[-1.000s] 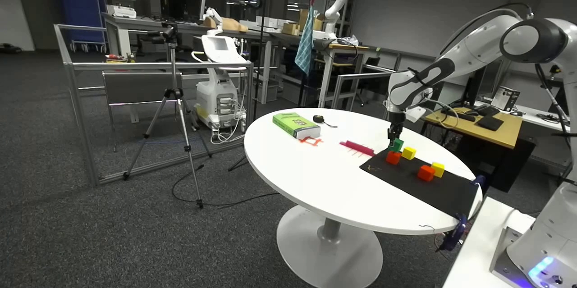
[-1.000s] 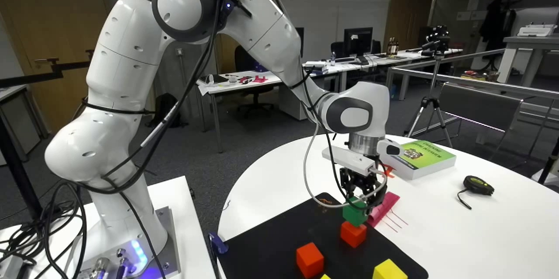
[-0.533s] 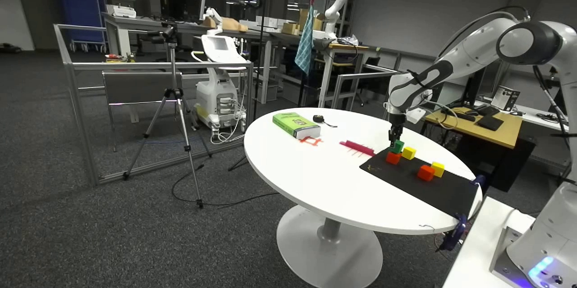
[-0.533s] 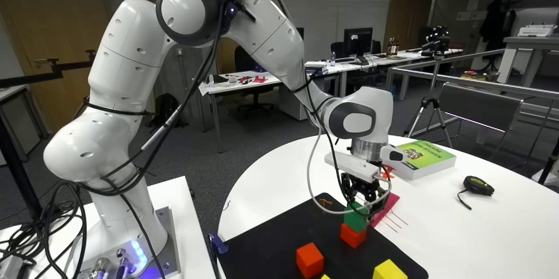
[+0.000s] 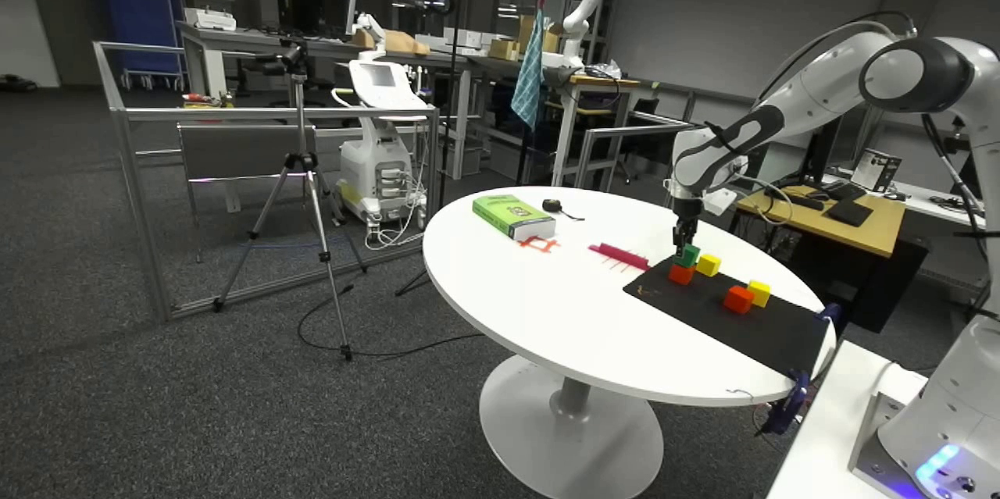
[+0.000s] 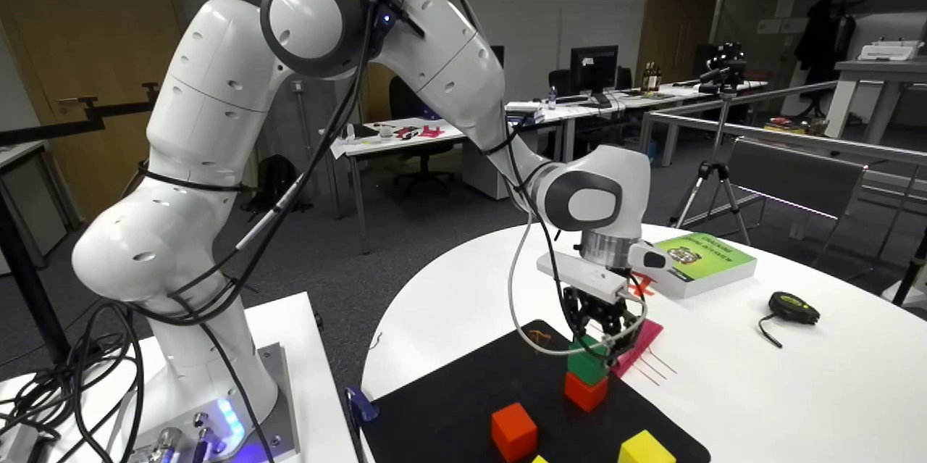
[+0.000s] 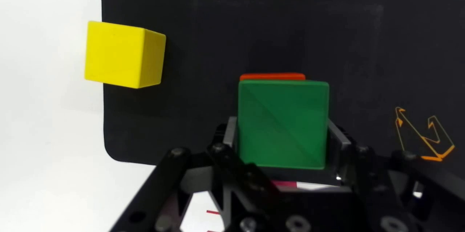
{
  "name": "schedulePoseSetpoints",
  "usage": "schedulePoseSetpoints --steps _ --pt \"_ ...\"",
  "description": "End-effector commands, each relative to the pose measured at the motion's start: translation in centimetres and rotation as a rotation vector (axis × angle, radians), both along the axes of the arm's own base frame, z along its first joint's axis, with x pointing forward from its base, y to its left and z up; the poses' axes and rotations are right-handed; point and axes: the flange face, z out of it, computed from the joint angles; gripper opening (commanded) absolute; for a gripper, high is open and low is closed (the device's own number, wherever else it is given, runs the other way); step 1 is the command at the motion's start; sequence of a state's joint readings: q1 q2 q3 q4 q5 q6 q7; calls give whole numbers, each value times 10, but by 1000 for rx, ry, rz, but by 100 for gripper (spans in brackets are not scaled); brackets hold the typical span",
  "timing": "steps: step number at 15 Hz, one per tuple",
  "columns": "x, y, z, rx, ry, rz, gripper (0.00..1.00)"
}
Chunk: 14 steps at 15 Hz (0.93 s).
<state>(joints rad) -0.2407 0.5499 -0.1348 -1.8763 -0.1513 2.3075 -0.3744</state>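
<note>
My gripper (image 7: 284,132) is shut on a green cube (image 7: 283,116), with one grey finger pad (image 7: 230,130) along its left side and the other along its right. Directly beneath is a red cube (image 6: 585,392); the two look in contact in both exterior views. In the wrist view a thin strip of the red cube (image 7: 272,76) shows past the green one's upper edge, so they are slightly offset. A yellow cube (image 7: 114,54) stands to the left in the wrist view, at the mat's border. Another red cube (image 5: 738,299) and another yellow cube (image 5: 758,294) stand farther along the mat.
A black mat (image 6: 463,405) covers part of the round white table (image 5: 516,304), clamped by blue clamps (image 5: 789,403). A magenta strip (image 5: 621,255) lies just off its corner. Farther off are a thick green book (image 6: 702,260) and a tape measure (image 6: 793,307). Cables hang around the wrist.
Over the first half second the gripper lowered the green cube onto the red one. Since then it has only shifted very slightly; the grip looks the same.
</note>
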Motion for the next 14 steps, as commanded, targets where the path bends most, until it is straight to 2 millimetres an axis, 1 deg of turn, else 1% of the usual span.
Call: schedulePoseSetpoints --steps 1,6,7,8,10,11,14 --pt "-2 -8 5 24 21 7 32" --pt "-3 -12 4 19 24 8 32" --pt "-3 -12 3 15 27 8 82" --pt "-3 -11 4 14 24 5 83" --pt "-4 -9 6 20 24 -3 97" --pt "-4 -8 7 23 20 -3 100" --pt "-11 -6 20 25 -14 -16 100"
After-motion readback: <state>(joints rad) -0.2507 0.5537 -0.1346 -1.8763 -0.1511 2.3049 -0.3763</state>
